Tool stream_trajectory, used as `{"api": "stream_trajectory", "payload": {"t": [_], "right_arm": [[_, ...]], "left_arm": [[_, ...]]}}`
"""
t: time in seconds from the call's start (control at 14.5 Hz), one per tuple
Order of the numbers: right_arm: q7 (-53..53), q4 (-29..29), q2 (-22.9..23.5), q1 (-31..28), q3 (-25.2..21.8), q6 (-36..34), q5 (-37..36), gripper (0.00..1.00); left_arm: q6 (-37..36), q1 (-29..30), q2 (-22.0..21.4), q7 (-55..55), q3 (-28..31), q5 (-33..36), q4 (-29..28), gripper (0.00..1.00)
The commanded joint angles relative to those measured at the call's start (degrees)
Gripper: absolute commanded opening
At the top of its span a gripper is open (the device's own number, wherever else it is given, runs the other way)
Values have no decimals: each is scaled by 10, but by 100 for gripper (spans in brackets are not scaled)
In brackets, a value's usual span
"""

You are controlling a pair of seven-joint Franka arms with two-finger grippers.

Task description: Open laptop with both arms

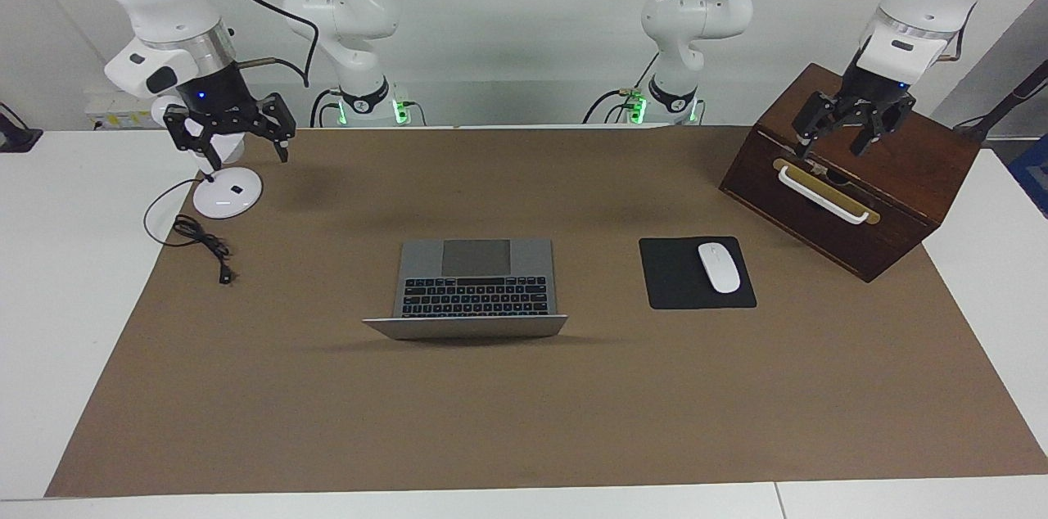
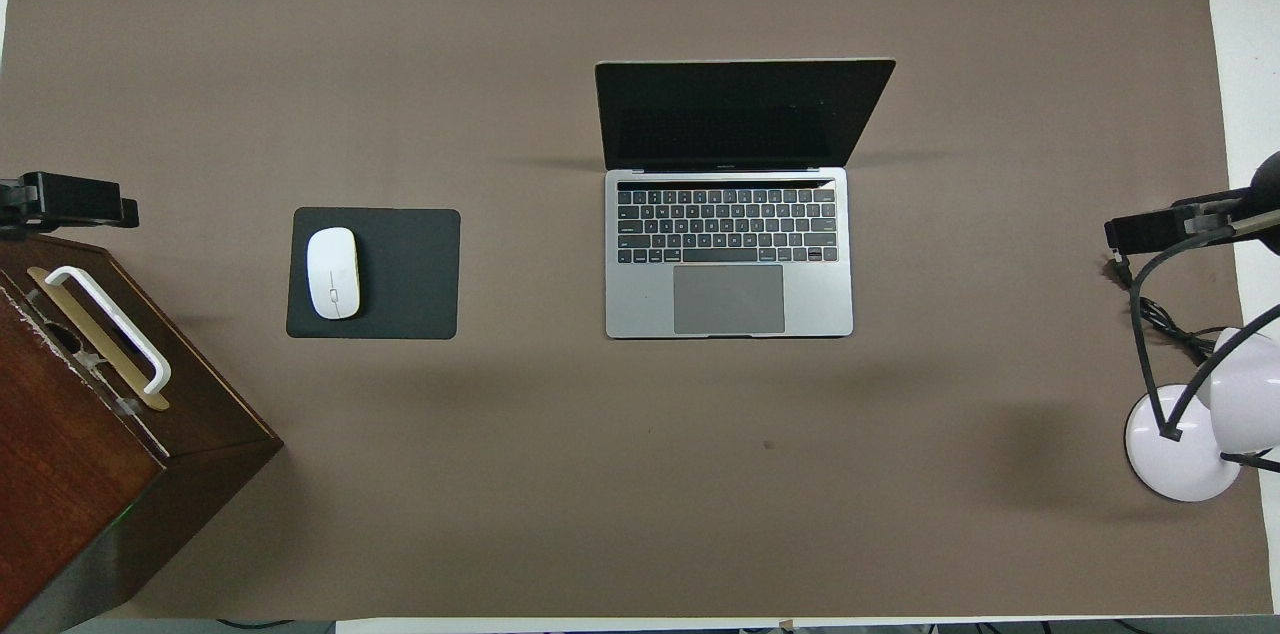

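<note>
The silver-grey laptop (image 1: 475, 282) stands open in the middle of the brown mat, its lid raised and its black keyboard and grey trackpad showing; in the overhead view (image 2: 730, 254) its dark screen faces the robots. My left gripper (image 1: 831, 144) hangs open and empty over the wooden box, and its tip shows in the overhead view (image 2: 70, 199). My right gripper (image 1: 239, 149) hangs open and empty over the lamp cable, and its tip shows in the overhead view (image 2: 1165, 229). Both grippers are well apart from the laptop.
A dark wooden box (image 1: 892, 200) with a white handle (image 1: 823, 196) stands at the left arm's end. A white mouse (image 1: 719, 267) lies on a black mouse pad (image 1: 671, 282) beside the laptop. A white desk lamp base (image 1: 228, 193) and its black cable (image 1: 201, 239) lie at the right arm's end.
</note>
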Motion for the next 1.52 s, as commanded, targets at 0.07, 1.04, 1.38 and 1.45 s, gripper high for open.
{"api": "stream_trajectory", "payload": {"t": [0.07,1.04,1.38,1.45], "right_arm": [[-16,88,42,7,0,-58,-12,100],[-67,83,41,5,0,-46,-34,100],[52,83,39,5,0,-53,-29,100],[78,83,39,6,0,-53,-29,100]], "left_arm": [[-16,7,10,-9,-6,11,14,100],[-55,7,11,-9,-5,13,27,100],[-57,7,11,-9,-5,13,27,100],[-58,7,10,-9,-5,13,27,100]]}}
